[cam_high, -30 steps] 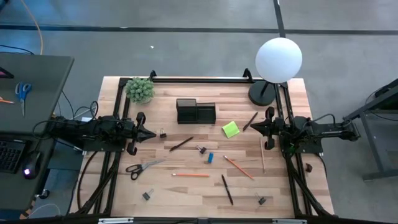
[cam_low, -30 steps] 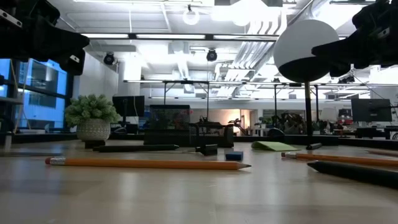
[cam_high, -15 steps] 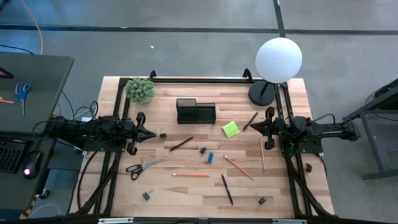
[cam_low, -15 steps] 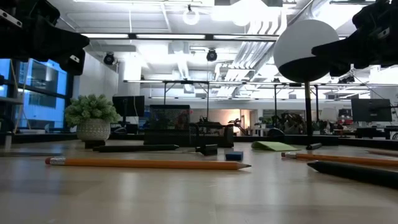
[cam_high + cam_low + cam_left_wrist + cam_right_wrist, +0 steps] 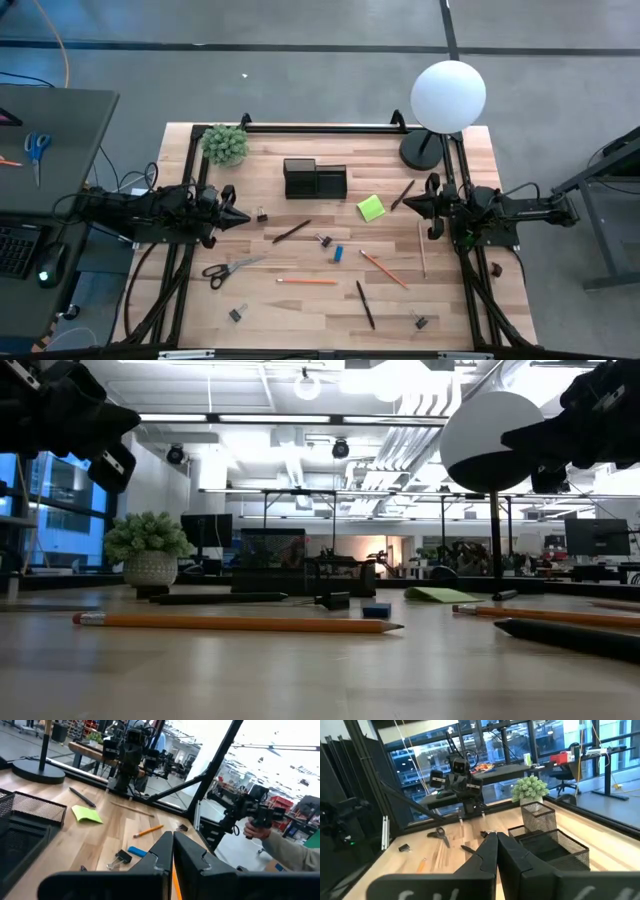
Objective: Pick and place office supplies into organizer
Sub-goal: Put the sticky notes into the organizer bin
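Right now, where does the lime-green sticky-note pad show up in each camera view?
High view: sticky-note pad right of the organizer.
Low view: flat green sliver right of centre, far back on the table.
Left wrist view: pad beside the organizer's mesh wall.
Right wrist view: not in it.
Shared landmark: the organizer.

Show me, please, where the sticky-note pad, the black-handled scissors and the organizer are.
sticky-note pad (image 5: 371, 208), high view, centre of its green top.
black-handled scissors (image 5: 217, 271), high view, on the handles.
organizer (image 5: 299, 171), high view, its taller compartment.
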